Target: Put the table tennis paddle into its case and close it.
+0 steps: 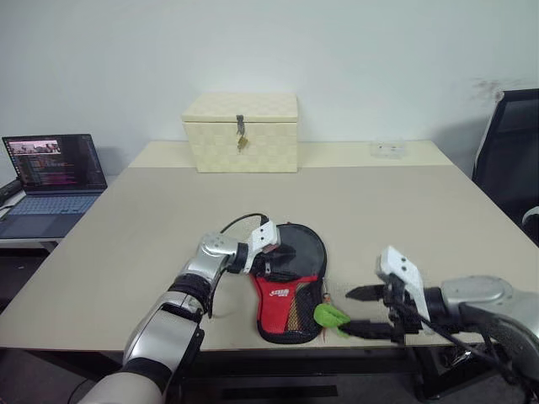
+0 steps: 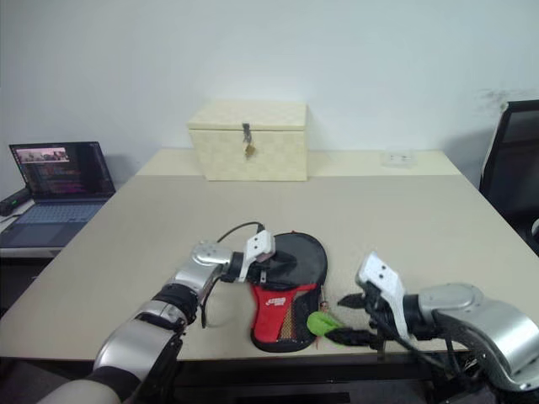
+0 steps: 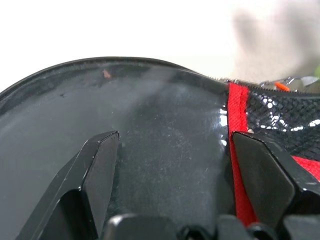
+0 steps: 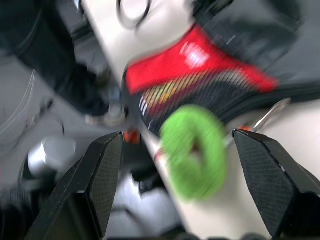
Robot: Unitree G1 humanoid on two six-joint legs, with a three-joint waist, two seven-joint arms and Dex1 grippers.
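Left eye view: the case [image 1: 289, 282] lies flat on the table [image 1: 404, 219] near its front edge, with the cream woven box [image 1: 242, 131] well behind it and a laptop [image 1: 52, 183] on a side desk far to its left. It looks zipped only partway, the green pompom pull [image 1: 331, 316] resting just beside its lower right edge. No table tennis paddle lies loose on the table; I judge it is inside, though the fabric hides the contents. The left gripper [image 1: 268, 259] hovers over the case's upper left part, fingers spread. The right gripper [image 1: 358, 310] sits just right of the pompom, fingers spread, gripping nothing.

Right eye view: same layout; the box's latch hangs closed.

Left wrist view: spread fingers over the glossy black face of the case, zipper teeth showing along its rim.

Right wrist view: the pompom lies between spread fingers, apparently untouched. Little seems left beyond gripping the pull and running the zip closed.
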